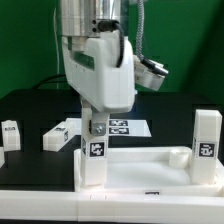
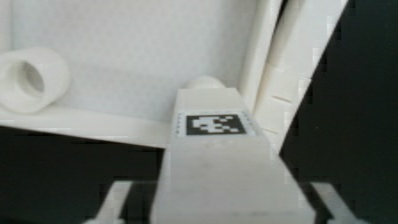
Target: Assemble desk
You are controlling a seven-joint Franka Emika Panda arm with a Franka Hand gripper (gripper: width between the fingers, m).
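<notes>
While held: gripper (image 1: pixel 97 127) is clamped on the upright leg (image 1: pixel 95 165).
Seating: keep it square at the tabletop (image 1: pixel 140 172) corner.
Risk: tilt, probably jamming it.

Marker board (image 1: pixel 138 127) partly behind the arm (image 1: pixel 100 60) and leg (image 1: pixel 95 160); tabletop (image 1: pixel 150 165) in the exterior view's lower part.

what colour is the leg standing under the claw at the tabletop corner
White leg, with a black-and-white square tag on it. The wrist view shows it best.
</notes>
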